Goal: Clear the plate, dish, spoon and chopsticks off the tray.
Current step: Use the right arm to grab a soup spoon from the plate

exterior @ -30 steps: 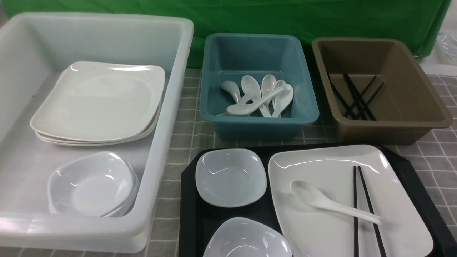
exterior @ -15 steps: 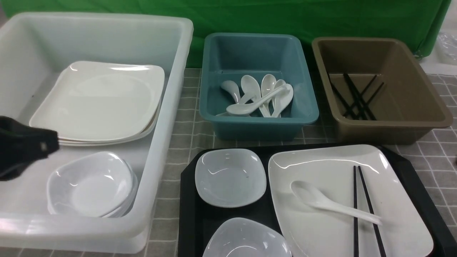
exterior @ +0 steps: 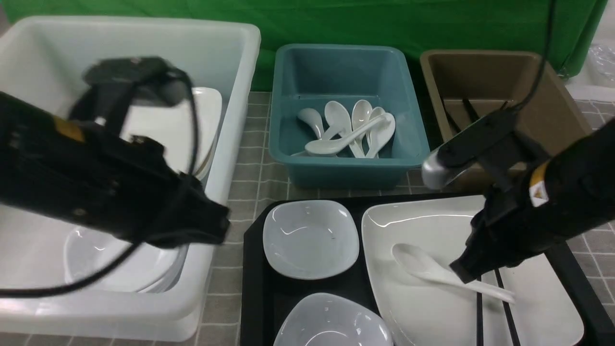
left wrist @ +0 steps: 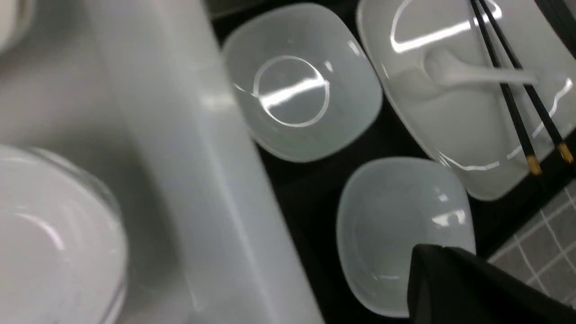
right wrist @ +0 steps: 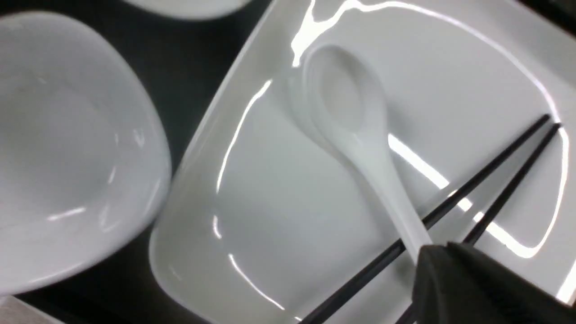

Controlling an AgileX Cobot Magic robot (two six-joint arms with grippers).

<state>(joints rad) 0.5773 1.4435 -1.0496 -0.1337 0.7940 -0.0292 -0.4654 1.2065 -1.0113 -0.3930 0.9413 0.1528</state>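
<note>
- Shows grey with pale grid lines across the tabletop (exterior: 247,168).
- Bears 1 white bin (exterior: 240,96) at the left.
- Carries 1 black tray (exterior: 257,288) to the right of it.
- Supports 2 more beyond the tray: 1 blue bin (exterior: 346,173), 1 brown bin (exterior: 480,69).

Plate (exterior: 423,307): glossy white, rounded-square, flat on my black tray (exterior: 257,293), three-o'clock side; spoon (exterior: 427,270): glossy white, bowl toward ten, handle toward four, lying across chopsticks (exterior: 508,317): two, thin, black, on plate; two small white dishes (exterior: 311,239), nine-o'clock side of plate.
</note>
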